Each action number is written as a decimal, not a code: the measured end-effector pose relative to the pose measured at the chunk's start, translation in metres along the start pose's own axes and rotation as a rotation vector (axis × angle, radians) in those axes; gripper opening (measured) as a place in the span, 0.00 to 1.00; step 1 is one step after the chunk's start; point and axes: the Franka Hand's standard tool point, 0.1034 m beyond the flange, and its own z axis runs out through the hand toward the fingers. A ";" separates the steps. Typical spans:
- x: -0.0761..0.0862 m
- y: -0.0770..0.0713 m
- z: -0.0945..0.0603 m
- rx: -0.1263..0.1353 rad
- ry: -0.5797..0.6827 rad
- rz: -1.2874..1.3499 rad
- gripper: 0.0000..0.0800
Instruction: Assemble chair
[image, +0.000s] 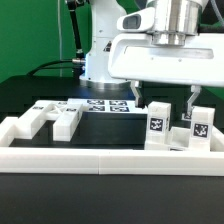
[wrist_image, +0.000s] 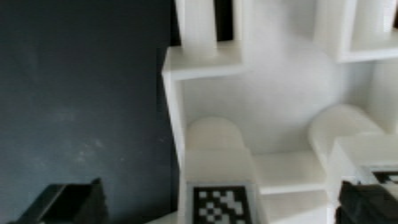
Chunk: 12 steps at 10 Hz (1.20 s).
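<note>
Stiff and probably light: white plastic chair part (image: 158, 128), tagged, upright just behind the low border wall (image: 100, 152) on the exterior view's right. Likely slick (smooth moulded faces), so best pinched across a narrow flat-sided section. Directly above, gripper (image: 164, 100) spread wide, clasping nothing. Further loose parts (image: 45, 120) toward the exterior view's left; marker board (image: 105, 106) between, on black table (image: 15, 100).

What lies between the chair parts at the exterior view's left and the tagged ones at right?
Between left parts and tagged parts the exterior view shows bare black table; the marker board lies just behind.
</note>
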 end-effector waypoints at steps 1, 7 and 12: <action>-0.003 0.001 0.006 -0.004 0.004 -0.005 0.81; -0.017 0.009 0.028 -0.033 -0.015 -0.020 0.81; -0.024 0.013 0.041 -0.051 -0.029 -0.033 0.81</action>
